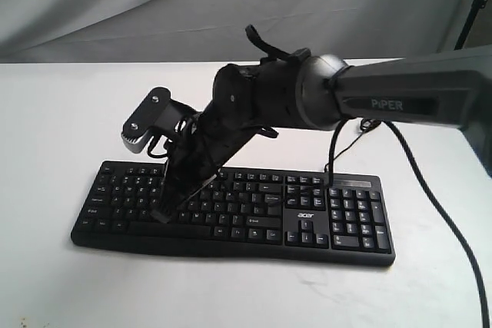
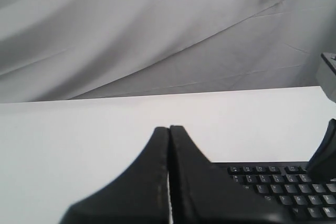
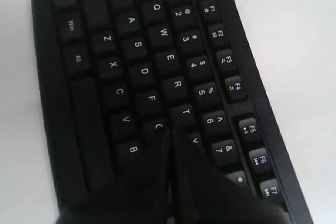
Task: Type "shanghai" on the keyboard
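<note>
Keyboard (image 1: pixel 307 220): right gripper tip just above it, near the G key (image 3: pixel 156 127).
Right jaws: pressed together, empty.
Left gripper (image 2: pixel 169 128): jaws pressed together, empty, keyboard lying apart.

Table (image 1: pixel 46 282): white, matte top. In the exterior view it fills the frame from 3 through 6 to 9 o'clock. Its far edge runs level across the frame, a little above centre.

Cloth (image 1: pixel 154 5): pale grey backdrop hanging behind the table's far edge, covering 10 to 2 o'clock. Long soft folds slant across it, and a broad crease shows near 12 o'clock. The left wrist view shows the same cloth, creased, meeting the table along a straight line.

Pole (image 1: pixel 473 5): thin, dark and slanted, at 2 o'clock against the cloth, close to the frame edge. Its base is hidden.

Right wrist view: white table surface along two sides.
</note>
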Available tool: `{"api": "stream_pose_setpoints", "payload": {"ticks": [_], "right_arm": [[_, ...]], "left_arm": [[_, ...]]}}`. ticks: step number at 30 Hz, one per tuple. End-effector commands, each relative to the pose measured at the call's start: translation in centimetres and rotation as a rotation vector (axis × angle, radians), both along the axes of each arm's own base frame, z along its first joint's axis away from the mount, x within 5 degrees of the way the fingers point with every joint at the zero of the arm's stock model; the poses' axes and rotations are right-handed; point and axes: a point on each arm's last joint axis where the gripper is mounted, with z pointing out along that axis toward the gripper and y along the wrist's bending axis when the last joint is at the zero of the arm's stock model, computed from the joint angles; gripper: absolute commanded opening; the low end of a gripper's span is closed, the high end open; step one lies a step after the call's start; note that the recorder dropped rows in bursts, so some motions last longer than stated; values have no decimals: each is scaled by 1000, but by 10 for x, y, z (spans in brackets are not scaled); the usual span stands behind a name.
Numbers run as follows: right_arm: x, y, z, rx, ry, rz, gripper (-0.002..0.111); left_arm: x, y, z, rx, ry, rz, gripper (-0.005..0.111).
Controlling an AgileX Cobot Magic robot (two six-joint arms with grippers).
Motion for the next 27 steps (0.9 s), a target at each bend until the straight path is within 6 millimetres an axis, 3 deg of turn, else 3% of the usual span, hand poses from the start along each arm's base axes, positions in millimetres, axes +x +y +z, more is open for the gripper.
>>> {"api": "stream_pose_setpoints", "payload": {"ticks": [1, 27], "right_arm": [[0, -4, -2, 30, -10, -35, 0], [3, -1, -30, 8, 2, -52, 0]], "left_arm": [[0, 0, 0, -2, -7, -6, 0], [0, 0, 0, -2, -7, -6, 0]]}}
